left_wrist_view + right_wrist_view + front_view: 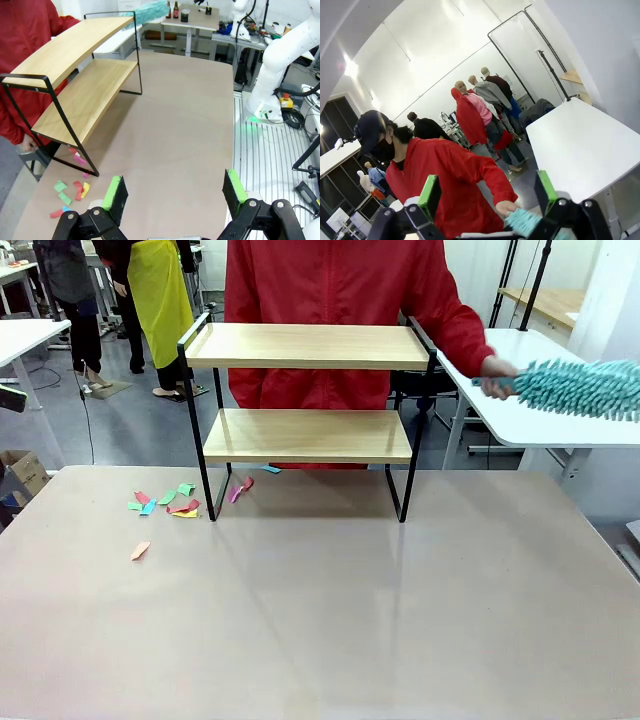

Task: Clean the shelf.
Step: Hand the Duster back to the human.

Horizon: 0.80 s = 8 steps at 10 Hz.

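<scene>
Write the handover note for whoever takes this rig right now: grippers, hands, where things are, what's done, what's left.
Left gripper: open, empty, above the near table.
Right gripper: open, empty, raised, facing the person.
Person's hand: holds the teal duster off to the shelf's right, over the white side table.
Shelf: upright at the far table edge; both boards look bare.
Paper scraps: on the table by the shelf's left legs, a few under it.
Done: shelf boards appear cleared.
Left: scraps remain on the table.
</scene>
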{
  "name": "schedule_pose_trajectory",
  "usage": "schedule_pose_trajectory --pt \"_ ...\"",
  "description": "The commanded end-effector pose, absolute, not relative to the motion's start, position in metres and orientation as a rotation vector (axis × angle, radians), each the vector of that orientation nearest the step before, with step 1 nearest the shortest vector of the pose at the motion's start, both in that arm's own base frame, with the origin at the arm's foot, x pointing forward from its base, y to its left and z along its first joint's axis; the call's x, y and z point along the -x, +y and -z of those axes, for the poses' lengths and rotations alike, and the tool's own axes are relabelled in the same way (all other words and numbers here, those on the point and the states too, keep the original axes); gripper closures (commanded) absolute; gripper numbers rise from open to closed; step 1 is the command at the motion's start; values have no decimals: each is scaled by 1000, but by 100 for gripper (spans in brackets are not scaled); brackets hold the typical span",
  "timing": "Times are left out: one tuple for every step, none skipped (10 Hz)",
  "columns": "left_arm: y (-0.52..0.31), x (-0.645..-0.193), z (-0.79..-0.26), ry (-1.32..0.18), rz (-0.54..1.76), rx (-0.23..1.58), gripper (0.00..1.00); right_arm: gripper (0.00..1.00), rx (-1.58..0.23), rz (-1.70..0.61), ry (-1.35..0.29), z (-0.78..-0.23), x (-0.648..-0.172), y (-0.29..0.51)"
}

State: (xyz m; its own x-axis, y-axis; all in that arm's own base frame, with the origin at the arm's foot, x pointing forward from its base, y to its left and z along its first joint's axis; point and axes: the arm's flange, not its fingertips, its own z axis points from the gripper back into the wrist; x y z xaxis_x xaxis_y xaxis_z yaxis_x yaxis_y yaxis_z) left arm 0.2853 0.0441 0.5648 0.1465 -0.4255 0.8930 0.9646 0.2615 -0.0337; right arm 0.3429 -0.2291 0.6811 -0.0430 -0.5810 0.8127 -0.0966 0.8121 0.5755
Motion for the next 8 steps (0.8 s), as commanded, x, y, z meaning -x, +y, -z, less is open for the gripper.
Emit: schedule_pose_trajectory --pt "42 -286 -566 -942 1155 751 0 0 -525 407 -1585 -676 -341 -227" --pt "42 -286 -566 -942 1155 751 0 0 -525 407 -1585 -676 -341 -227" --pt "42 -286 -566 -942 1155 751 0 0 -525 407 -1585 -676 -341 -227" --pt "42 -286 -566 -942 1155 751 0 0 -525 407 -1585 -676 -341 -227" --pt "42 -286 -566 -942 1155 751 0 0 -525 407 -1585 -676 -341 -227" --pt "42 -286 -566 -942 1155 751 0 0 -525 407 -1585 -676 -341 -227" --pt "42 -286 -566 -942 1155 751 0 0 -525 407 -1585 -676 -341 -227" --pt "42 -286 -566 -942 1155 751 0 0 -525 407 -1585 -676 -341 -227"
